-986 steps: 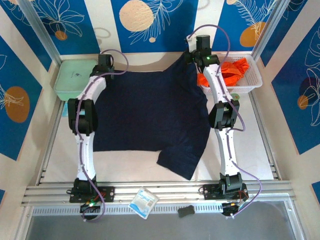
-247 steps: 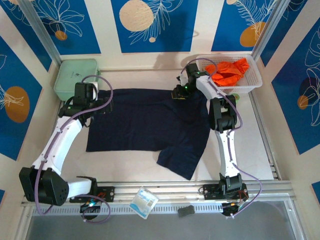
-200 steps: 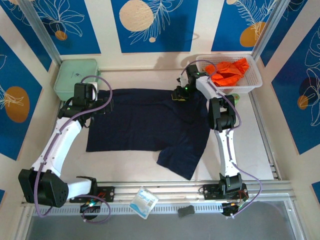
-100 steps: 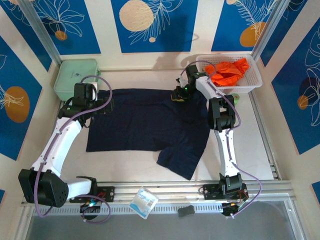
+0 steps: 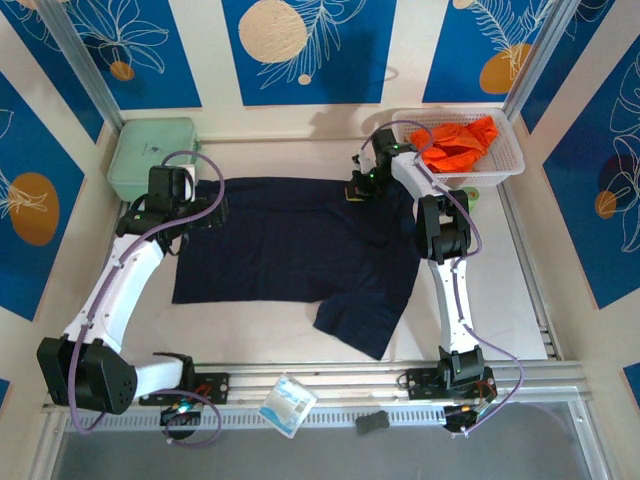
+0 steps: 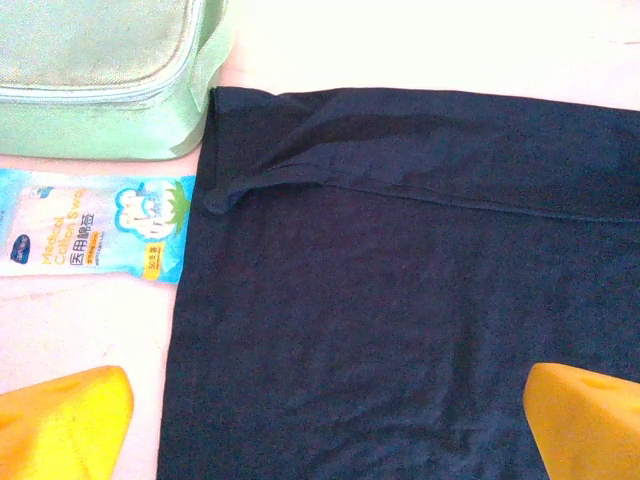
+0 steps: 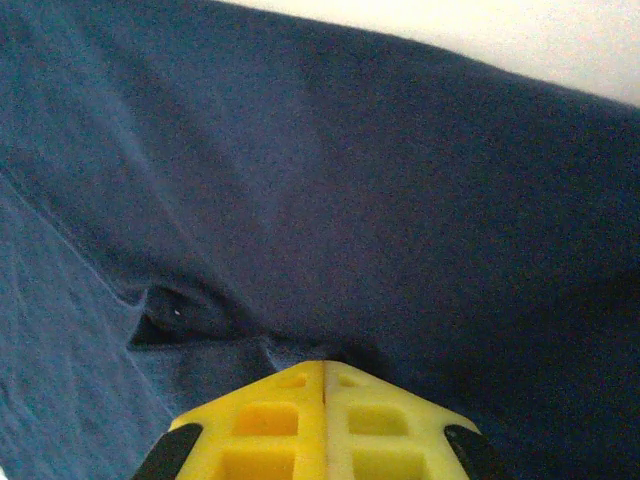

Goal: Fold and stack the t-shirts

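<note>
The navy t-shirt [image 5: 290, 245] lies flat mid-table, one sleeve sticking out toward the near right. My right gripper [image 5: 355, 190] sits at its far right edge. In the right wrist view, the yellow fingers [image 7: 325, 368] are pressed together, and the navy t-shirt [image 7: 350, 180] puckers at their tip. My left gripper [image 5: 200, 208] hovers over the shirt's far left corner. It is open [image 6: 320, 420], with the navy t-shirt [image 6: 400, 280] lying flat under its wide-spread fingertips [image 6: 70, 420]. The orange t-shirt [image 5: 455, 143] lies crumpled in a white basket [image 5: 505, 165].
A pale green zipped case [image 5: 150, 155] stands at the far left, close to the shirt's corner [image 6: 100, 70]. A blue cotton-swab packet [image 6: 90, 235] lies beside the shirt's left edge. Another packet [image 5: 287, 405] and a small black item [image 5: 372, 422] rest on the near rail.
Since the earliest frame the shirt's far part has been folded toward me and the left arm has swung out left. In the last second the right jaws closed on the cloth.
</note>
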`<state>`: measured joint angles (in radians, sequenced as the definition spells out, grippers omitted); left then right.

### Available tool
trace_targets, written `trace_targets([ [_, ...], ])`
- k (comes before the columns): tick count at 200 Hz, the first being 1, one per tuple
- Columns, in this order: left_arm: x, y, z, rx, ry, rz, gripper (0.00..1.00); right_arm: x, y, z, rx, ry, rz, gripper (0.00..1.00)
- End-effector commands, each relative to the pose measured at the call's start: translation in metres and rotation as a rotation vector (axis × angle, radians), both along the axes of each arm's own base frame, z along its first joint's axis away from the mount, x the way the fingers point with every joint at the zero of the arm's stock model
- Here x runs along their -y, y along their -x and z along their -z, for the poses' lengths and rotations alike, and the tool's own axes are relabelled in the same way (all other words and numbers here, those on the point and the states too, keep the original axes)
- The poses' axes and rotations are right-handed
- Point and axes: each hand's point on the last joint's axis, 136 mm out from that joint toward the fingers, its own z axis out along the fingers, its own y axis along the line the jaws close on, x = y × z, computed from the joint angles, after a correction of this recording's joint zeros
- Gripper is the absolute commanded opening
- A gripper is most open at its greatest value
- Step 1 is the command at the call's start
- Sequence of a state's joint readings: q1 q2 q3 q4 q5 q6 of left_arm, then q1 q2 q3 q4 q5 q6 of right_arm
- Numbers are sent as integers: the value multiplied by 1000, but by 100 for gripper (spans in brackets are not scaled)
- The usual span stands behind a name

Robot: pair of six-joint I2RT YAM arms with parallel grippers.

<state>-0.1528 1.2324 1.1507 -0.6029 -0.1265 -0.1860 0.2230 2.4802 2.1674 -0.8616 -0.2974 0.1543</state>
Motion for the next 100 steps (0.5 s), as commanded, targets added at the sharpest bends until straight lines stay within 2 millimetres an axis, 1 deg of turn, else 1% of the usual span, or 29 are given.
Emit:
trace_targets([
  [1,5,2,0,2,19,11,100,-10,6,-7,-18,-35,-18,0],
  [41,4,4,-2,8,18,11,100,-14,8,-15,-2,-34,-23,0],
  [49,5,4,-3,10,19,12,100,-12,8,-14,-1,-23,-19,8],
  [68,4,5,-4,12,20,12,100,-8,6,-12,7,9,-12,29],
  [83,5,4,-4,14,21,13,100,-4,4,-9,10,34,-11,36],
  [100,4,4,-5,15,19,13,100,-1,3,-4,9,53,-12,38],
])
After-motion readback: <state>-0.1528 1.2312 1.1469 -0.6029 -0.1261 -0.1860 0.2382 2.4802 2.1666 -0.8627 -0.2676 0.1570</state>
